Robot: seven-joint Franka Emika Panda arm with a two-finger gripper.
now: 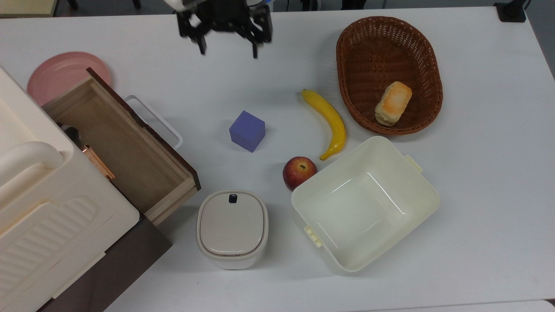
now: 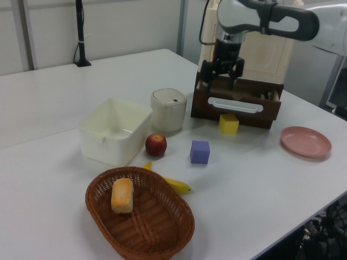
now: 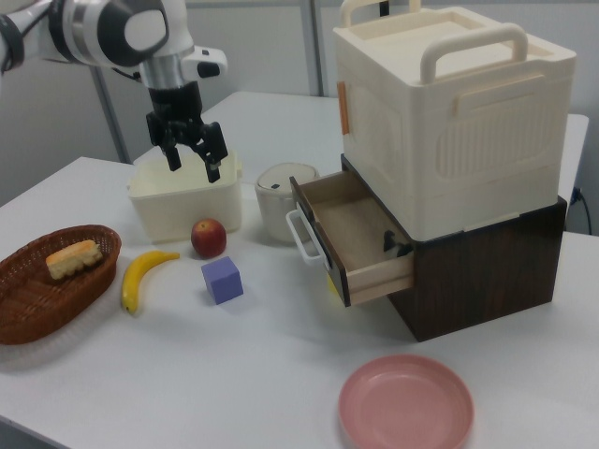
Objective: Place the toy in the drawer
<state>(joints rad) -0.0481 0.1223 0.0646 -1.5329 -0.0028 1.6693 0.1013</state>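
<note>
Right view: the toy (image 3: 391,242) sits at the back of the open drawer (image 3: 351,229), so the placing looks done. The gripper (image 3: 192,166) hangs above the tabletop (image 3: 234,374), fingers apart and empty.
</note>
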